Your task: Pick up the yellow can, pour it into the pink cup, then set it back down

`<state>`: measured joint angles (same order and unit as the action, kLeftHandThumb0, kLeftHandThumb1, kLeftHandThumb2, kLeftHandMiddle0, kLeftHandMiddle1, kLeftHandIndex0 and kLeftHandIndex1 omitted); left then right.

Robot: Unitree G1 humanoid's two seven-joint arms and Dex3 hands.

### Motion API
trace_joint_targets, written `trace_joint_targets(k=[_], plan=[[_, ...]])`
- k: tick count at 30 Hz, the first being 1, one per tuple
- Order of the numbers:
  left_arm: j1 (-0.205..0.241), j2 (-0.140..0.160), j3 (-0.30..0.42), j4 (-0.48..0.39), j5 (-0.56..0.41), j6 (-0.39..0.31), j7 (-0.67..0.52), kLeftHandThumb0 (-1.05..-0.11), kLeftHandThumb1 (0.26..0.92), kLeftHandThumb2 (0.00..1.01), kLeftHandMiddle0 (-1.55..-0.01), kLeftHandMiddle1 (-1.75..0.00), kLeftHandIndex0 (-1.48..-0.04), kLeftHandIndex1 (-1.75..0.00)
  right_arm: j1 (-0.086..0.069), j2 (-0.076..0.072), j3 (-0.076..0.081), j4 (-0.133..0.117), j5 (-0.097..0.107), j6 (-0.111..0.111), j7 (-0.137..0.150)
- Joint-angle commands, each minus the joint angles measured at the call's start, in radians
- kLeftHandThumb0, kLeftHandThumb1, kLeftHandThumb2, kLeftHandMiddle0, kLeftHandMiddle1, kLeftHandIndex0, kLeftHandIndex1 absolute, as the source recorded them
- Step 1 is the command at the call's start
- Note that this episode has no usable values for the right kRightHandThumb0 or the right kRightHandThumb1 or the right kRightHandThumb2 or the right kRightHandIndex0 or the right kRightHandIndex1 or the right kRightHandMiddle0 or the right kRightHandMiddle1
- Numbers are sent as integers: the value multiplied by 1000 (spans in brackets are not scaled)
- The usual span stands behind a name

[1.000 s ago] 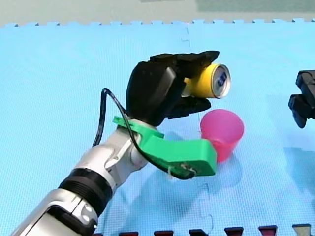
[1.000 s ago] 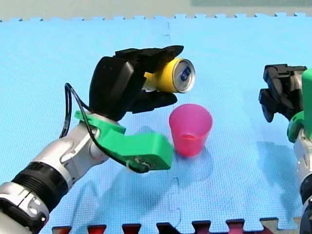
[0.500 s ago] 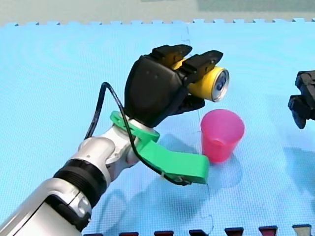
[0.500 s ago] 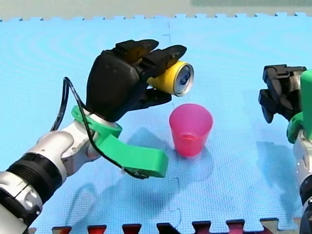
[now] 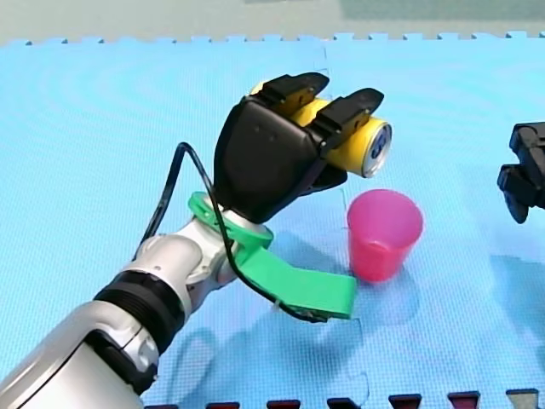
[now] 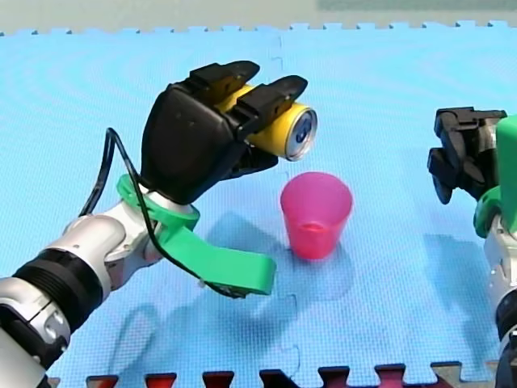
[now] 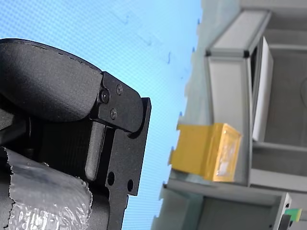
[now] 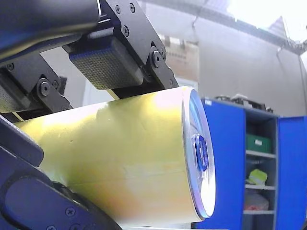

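Surface: blue foam puzzle mat [image 5: 102,128] with a toothed far edge and coloured tiles along its near edge.
Yellow metal can [image 5: 356,152]: in the air over the middle of the mat, lying nearly on its side. Its silver top end faces the mat's right edge and sits a little lower than its base.
Left hand [image 5: 268,158]: black, three-fingered, raised above the mat's middle and clenched round the can. Two fingers lie over the top of it and the thumb is under it. The second wrist view shows the ribbed fingertip pads [image 8: 103,64] pressed on the can's wall.
Pink plastic cup [image 5: 383,234]: upright on the mat, right of the middle and nearer the near edge. It is just below the can's top end and apart from it.
Green wrist bracket [image 5: 298,285]: juts out from the left wrist, with a black cable [image 5: 166,204] looping to it.
Right hand [image 5: 524,170]: at the mat's right edge, well apart from the cup. Whether it is clenched or released cannot be told.
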<state>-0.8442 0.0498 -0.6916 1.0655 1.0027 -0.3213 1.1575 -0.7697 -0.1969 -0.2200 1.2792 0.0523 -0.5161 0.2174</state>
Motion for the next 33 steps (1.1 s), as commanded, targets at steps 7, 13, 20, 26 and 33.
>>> trace_joint_targets(k=[7, 13, 20, 26, 33], plan=[[-17, -2, -21, 7, 3, 29, 25, -272, 845, 0, -1300, -123, -1119, -1, -1, -5, 0, 0, -3, -7, -1], [-17, -5, -26, 7, -1, 34, 28, -271, 845, 0, -1287, -123, -1121, -1, -2, -9, 0, 0, -2, -4, 0], [-11, -5, -25, 3, -6, 39, 30, -269, 847, 1, -1286, -125, -1124, -9, 1, -12, 0, -3, -4, -10, -7], [15, 3, 29, 26, -91, -64, 25, -269, 848, 1, -1285, -121, -1146, -14, 2, -16, -3, -5, 2, -7, -1], [58, -35, 116, 74, -212, -170, 59, -386, 849, 0, -1296, -122, -1178, -14, 2, -21, -10, -8, 13, 9, 18]])
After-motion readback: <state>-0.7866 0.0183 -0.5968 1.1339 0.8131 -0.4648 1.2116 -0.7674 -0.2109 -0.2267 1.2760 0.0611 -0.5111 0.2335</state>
